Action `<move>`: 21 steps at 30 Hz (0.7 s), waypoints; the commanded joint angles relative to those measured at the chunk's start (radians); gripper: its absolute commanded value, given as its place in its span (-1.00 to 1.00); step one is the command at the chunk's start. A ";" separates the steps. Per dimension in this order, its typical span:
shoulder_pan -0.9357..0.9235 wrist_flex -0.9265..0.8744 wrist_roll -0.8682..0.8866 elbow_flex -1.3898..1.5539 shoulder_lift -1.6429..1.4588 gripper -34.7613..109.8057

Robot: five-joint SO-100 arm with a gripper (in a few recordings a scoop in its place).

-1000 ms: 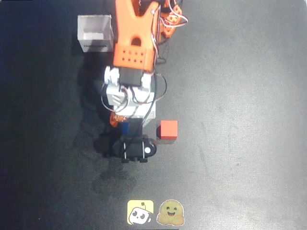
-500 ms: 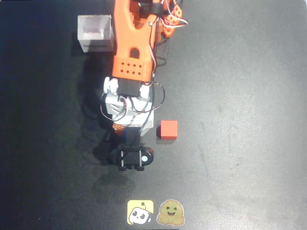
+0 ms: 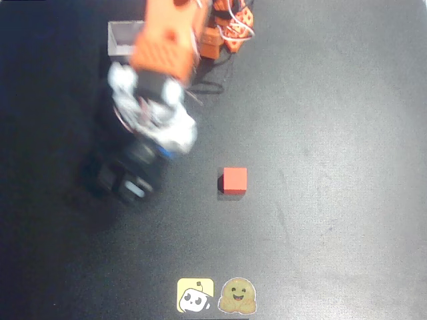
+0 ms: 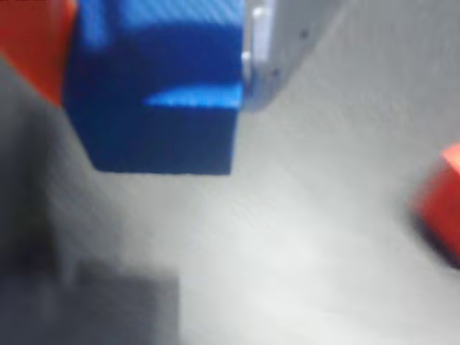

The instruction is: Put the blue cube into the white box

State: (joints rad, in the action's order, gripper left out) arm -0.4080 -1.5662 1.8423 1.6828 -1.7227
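Since a second ago the arm (image 3: 160, 73) has swung away from beside the red cube (image 3: 234, 180) toward the upper left of the overhead view, and it is smearing into motion blur there. From where I am standing, the dark surface (image 3: 333, 167) is carrying everything, and the orange and white arm is reaching down from the top edge over it. The white box (image 3: 123, 40) is sitting at the top left, partly covered by the arm's upper section. Well apart from it, the red cube is resting alone near the middle, unmoved. Two small stickers (image 3: 217, 295) are lying side by side at the bottom edge.

In the wrist view the jaws (image 4: 154, 79) are clamping the blue cube (image 4: 162, 93), with an orange finger (image 4: 36, 36) pressing its left side and a grey one (image 4: 277, 43) on its right. The cube is hanging clear above the surface, probably still short of the box, though the blur makes that hard to judge.
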 commanded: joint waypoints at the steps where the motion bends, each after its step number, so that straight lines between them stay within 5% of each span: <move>1: -0.186 -0.123 0.018 -0.060 -0.100 -0.52; 11: -0.724 -0.236 -0.202 0.021 -0.232 -0.52; 21: -0.773 -0.236 -0.189 0.238 -0.460 -0.52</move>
State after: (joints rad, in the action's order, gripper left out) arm -1.1796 -1.7181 1.6444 1.8899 -2.1016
